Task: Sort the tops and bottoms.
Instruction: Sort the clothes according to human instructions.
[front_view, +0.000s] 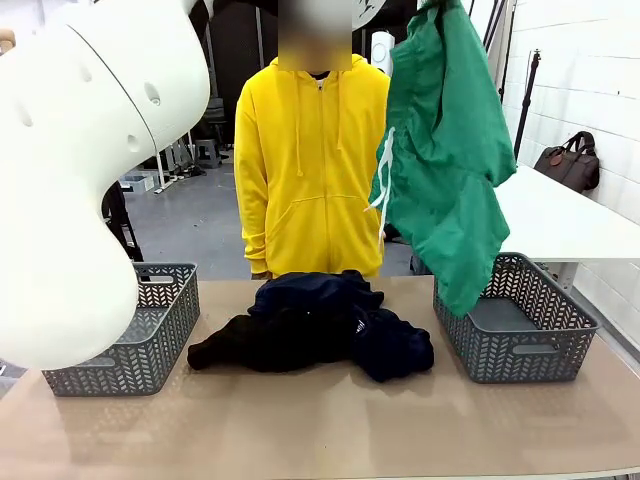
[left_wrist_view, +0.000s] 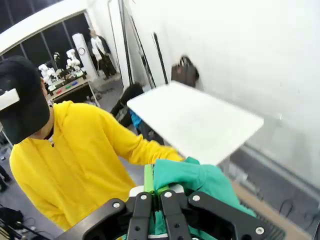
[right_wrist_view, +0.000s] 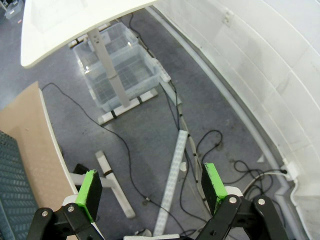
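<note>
Writing: a small white mark on the dark garments (front_view: 310, 325) is too small for us to read.

Front view: we log these heaped at the centre of the bench (front_view: 330, 430), with the left basket (front_view: 150, 340) at their 9 o'clock and the right basket (front_view: 530, 330) at their 3 o'clock. The green garment (front_view: 445, 150) hangs in the air at 1 o'clock with its white cords (front_view: 385, 170) dangling. Its lower tip is by the right basket's rim; we cannot tell whether they touch.

Left wrist view adds the grip: the left hand (left_wrist_view: 154, 189) is pressed together, pinching a fold of green cloth. A person (left_wrist_view: 75, 155) in a yellow hoodie is at 9 o'clock.

Right wrist view: the right hand (right_wrist_view: 152, 186) is spread wide above the floor cables (right_wrist_view: 200, 150).
</note>
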